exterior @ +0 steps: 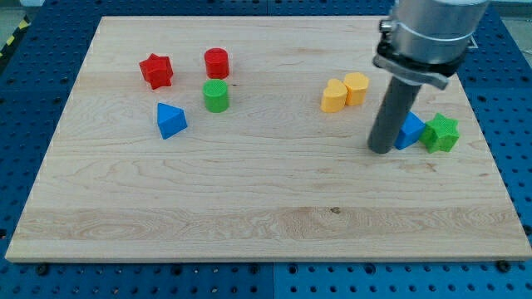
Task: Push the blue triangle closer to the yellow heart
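A blue cube [411,130] lies at the view's right, partly hidden behind my rod, and touches a green star [441,133] on its right. The yellow heart [334,96] lies up and to the left of it, touching a yellow hexagon [357,88]. My tip [381,150] rests on the board at the cube's left edge, touching it or nearly so, below and to the right of the heart.
On the view's left are a red star [155,71], a red cylinder [216,62], a green cylinder [215,95] and the blue triangle [170,120]. The wooden board's [249,208] right edge runs just past the green star.
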Tool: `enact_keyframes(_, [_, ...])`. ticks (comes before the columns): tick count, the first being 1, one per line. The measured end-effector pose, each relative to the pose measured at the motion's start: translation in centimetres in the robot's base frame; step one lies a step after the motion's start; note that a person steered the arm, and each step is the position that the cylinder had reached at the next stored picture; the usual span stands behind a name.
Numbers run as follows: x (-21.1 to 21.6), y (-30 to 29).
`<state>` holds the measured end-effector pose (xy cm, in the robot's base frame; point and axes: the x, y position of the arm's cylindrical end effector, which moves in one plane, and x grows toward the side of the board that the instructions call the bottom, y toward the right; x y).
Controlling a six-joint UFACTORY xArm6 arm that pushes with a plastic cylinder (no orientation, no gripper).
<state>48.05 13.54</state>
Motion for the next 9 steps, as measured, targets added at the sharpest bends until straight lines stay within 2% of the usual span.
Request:
enact_keyframes(4, [0.0, -26.0])
enact_keyframes(5, [-1.5, -32.1])
enact_keyframes(6, [-5.8, -34.0])
enact_keyframes(8, [-4.5, -32.3])
enact_keyframes(9, [-4.0, -27.9])
